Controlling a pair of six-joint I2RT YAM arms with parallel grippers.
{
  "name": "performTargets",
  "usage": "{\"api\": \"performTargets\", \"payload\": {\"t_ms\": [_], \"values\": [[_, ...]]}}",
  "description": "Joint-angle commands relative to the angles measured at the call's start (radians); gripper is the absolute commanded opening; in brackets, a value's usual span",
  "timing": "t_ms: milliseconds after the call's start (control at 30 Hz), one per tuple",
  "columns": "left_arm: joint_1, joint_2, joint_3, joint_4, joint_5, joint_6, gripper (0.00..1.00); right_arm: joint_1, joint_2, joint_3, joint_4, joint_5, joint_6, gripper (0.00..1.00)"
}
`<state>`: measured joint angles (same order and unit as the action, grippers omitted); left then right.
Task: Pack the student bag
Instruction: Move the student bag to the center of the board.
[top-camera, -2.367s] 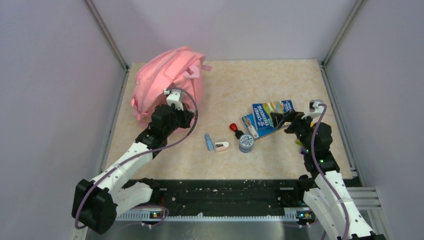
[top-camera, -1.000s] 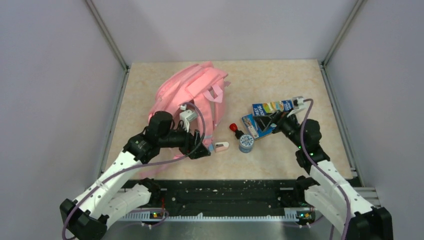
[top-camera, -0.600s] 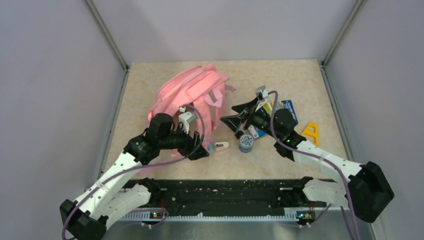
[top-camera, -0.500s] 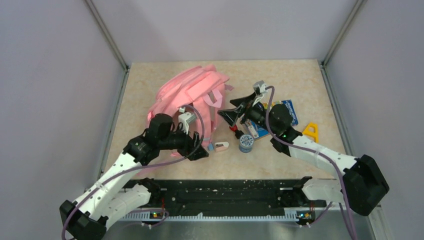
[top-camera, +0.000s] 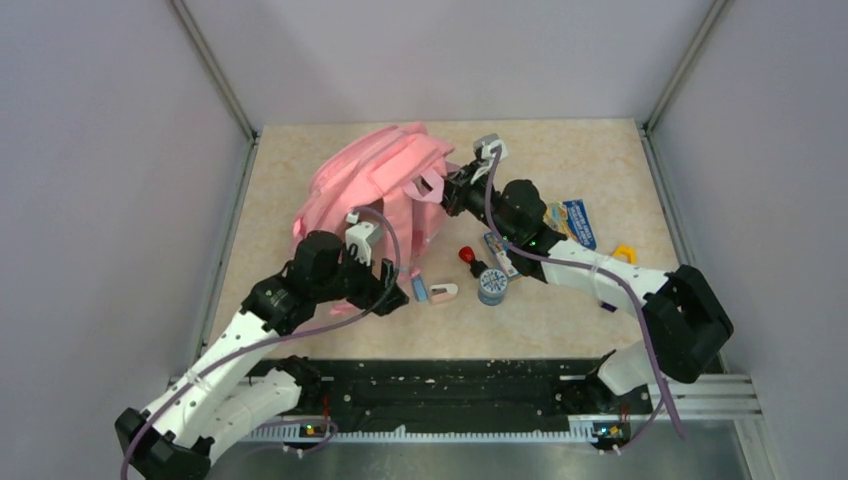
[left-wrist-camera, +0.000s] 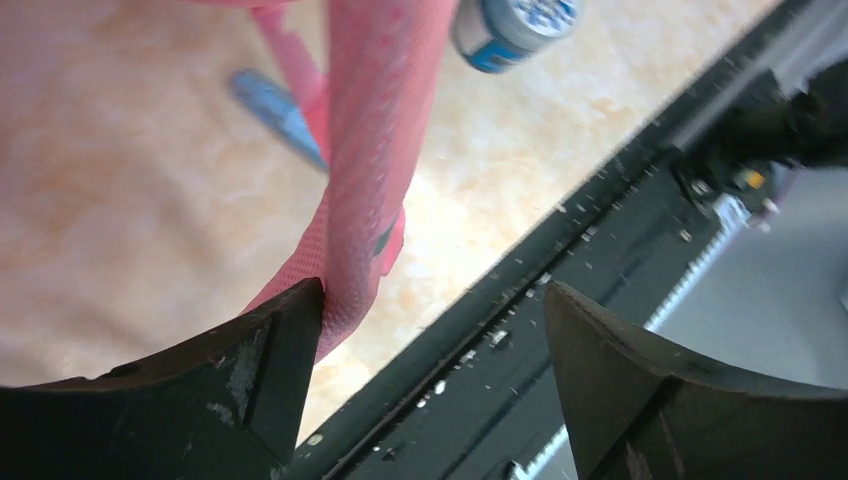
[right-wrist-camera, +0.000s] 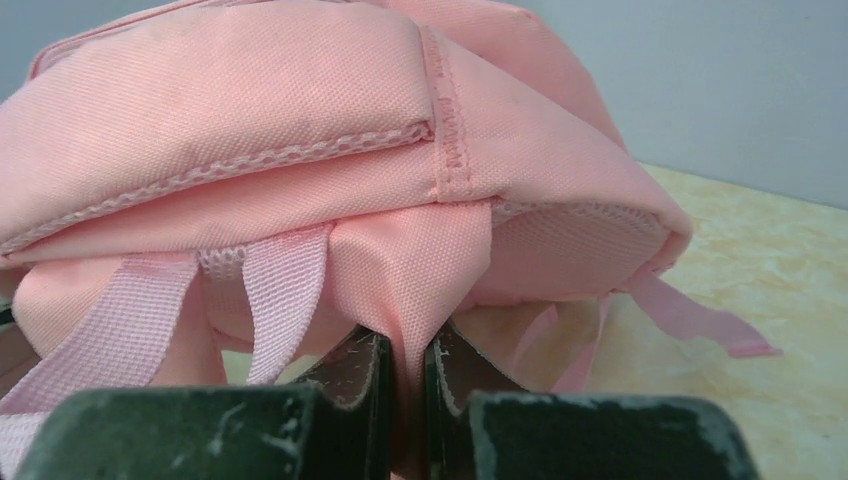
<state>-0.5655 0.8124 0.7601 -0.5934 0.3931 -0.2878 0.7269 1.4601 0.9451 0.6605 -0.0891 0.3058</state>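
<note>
A large soft pink fabric backpack (top-camera: 372, 185) lies at the upper left-centre of the beige marbled table (top-camera: 575, 150), its inside hidden. The right gripper (right-wrist-camera: 405, 372) pinches a pink fabric tab (right-wrist-camera: 405, 270) at the backpack's edge. The left gripper (left-wrist-camera: 432, 310), jaws spread, has a pink mesh strap (left-wrist-camera: 365, 150) against one finger.

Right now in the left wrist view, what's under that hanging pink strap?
A blue pen-like stick lies on the table beneath the student bag's mesh strap. The strap covers one end, so its full length can't be seen. A blue tub shows past the strap's other edge.
</note>
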Motion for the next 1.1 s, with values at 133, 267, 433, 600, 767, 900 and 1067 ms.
{"api": "performTargets", "payload": {"t_ms": [133, 267, 433, 600, 767, 900, 1067], "values": [[0.008, -0.202, 0.071, -0.062, -0.381, -0.104, 0.86, -0.06, 0.062, 0.179, -0.15, 0.361, -0.052, 0.0], [0.008, -0.31, 0.077, -0.07, -0.526, -0.08, 0.86, -0.072, 0.089, 0.193, -0.154, 0.378, -0.056, 0.0], [0.008, -0.308, 0.119, -0.06, -0.459, -0.06, 0.92, -0.096, 0.09, 0.198, -0.183, 0.375, -0.054, 0.0], [0.008, -0.179, 0.171, -0.047, -0.507, -0.018, 0.93, -0.153, 0.046, 0.152, -0.204, 0.289, -0.055, 0.0], [0.008, -0.101, 0.23, 0.026, -0.505, 0.08, 0.93, -0.171, -0.027, 0.002, -0.259, 0.294, -0.078, 0.72], [0.009, -0.014, 0.264, 0.032, -0.489, 0.151, 0.94, -0.203, -0.094, -0.076, -0.385, 0.326, -0.024, 0.92], [0.009, 0.07, 0.213, 0.023, -0.509, 0.153, 0.94, -0.228, -0.226, -0.127, -0.642, 0.425, 0.029, 0.96]]}}
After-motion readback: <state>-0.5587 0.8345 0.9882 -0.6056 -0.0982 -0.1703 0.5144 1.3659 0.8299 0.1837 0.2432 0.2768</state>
